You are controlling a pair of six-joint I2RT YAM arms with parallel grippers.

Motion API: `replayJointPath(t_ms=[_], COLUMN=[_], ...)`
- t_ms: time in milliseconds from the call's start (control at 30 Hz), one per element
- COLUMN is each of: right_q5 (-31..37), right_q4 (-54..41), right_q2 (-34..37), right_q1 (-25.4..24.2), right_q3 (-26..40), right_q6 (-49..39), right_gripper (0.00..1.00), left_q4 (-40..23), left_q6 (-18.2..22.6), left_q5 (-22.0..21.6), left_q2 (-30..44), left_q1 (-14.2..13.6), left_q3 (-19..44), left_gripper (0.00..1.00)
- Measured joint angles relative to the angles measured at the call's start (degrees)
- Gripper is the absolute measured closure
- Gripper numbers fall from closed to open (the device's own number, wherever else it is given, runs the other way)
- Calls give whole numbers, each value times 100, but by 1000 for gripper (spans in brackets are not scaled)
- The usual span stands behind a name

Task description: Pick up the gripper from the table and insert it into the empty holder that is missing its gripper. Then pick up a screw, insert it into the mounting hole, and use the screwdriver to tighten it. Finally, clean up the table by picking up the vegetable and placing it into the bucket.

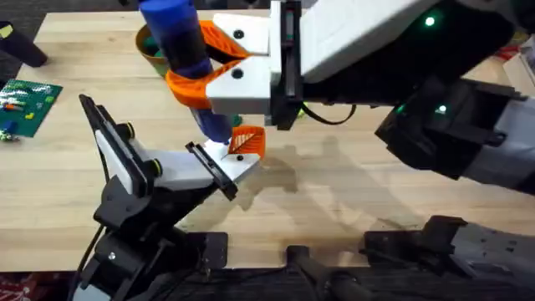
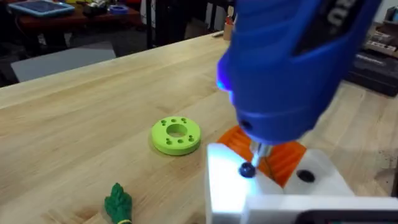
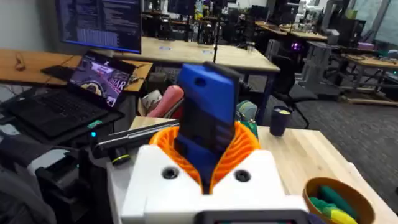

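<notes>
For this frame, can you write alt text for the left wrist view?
A blue screwdriver points its tip down onto a dark screw in a white holder, an orange gripper piece behind it. A green ring and a green vegetable lie on the wooden table.

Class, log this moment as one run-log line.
step: tightening screw | right gripper: shut on screwdriver | tip: at holder | vegetable: on table

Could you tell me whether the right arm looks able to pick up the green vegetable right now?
Probably not yet: the right claw is shut on the screwdriver, its tip down by the holder. The vegetable lies uncovered on the table, so only the full claw stands in the way.
</notes>
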Motion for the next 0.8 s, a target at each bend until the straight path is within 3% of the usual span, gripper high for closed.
replayJointPath(t_ms=[800], right_q5=[-1], right_q4=[24], right_q2=[91], right_q1=[-9], right_q3=[1], right_q6=[-19], right_gripper=[955], left_q4=[-2], left_q6=[0], left_q5=[0], left_q2=[-1], left_q1=[0], left_q3=[0], left_gripper=[990])
